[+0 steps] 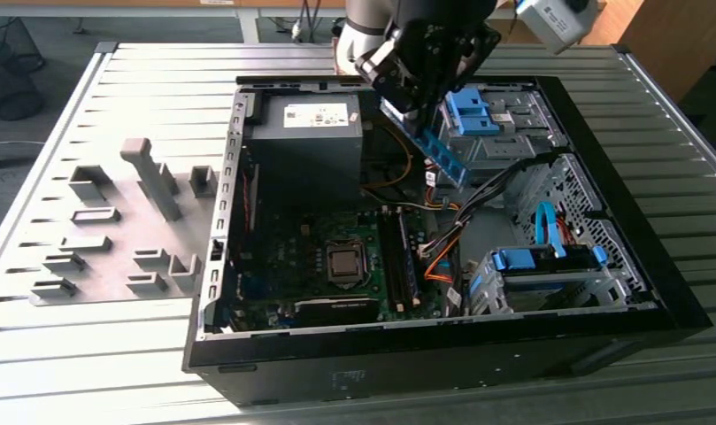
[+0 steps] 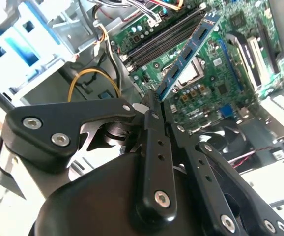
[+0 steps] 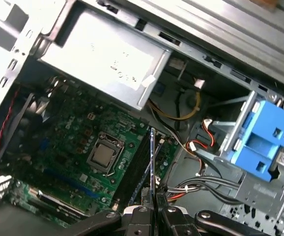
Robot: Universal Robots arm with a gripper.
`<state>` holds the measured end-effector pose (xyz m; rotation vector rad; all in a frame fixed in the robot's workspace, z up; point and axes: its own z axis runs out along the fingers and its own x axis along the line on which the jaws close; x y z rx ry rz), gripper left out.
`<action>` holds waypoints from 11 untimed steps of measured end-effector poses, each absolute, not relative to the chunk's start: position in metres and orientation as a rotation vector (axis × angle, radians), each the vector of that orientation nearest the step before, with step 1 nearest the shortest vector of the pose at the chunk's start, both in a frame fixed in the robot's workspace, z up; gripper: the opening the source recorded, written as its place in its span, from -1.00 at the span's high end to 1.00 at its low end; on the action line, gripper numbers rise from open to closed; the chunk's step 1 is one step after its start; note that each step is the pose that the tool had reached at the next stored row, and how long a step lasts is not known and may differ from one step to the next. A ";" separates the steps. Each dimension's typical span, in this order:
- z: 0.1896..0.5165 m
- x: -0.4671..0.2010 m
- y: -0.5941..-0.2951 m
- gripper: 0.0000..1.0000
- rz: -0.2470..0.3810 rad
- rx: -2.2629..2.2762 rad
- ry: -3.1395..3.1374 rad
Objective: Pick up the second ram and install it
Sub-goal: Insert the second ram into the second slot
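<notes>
Far to the exterior view's left, on the slatted table (image 1: 121,354): grey fixture blocks (image 1: 121,235). Further right, an open computer case (image 1: 641,301) with the motherboard (image 1: 322,266) lying flat and memory slots (image 1: 396,261) beside the processor socket (image 1: 343,262). Above the case's rear half, the end effector (image 1: 419,111), closed tight on the second ram (image 1: 444,155), held slanted in the air over the cables (image 1: 452,235), clear of the slots. To the right, blue drive-bay clips (image 1: 547,258).
</notes>
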<state>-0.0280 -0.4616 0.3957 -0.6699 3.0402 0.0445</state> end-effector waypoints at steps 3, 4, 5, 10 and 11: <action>0.395 -0.028 -0.462 0.73 0.044 -0.591 3.056; 0.395 -0.028 -0.462 0.73 0.043 -0.564 3.061; 0.394 -0.028 -0.462 0.73 0.043 -0.537 3.065; 0.392 -0.028 -0.462 0.73 0.040 -0.396 3.085; 0.391 -0.028 -0.462 0.73 0.040 -0.369 3.089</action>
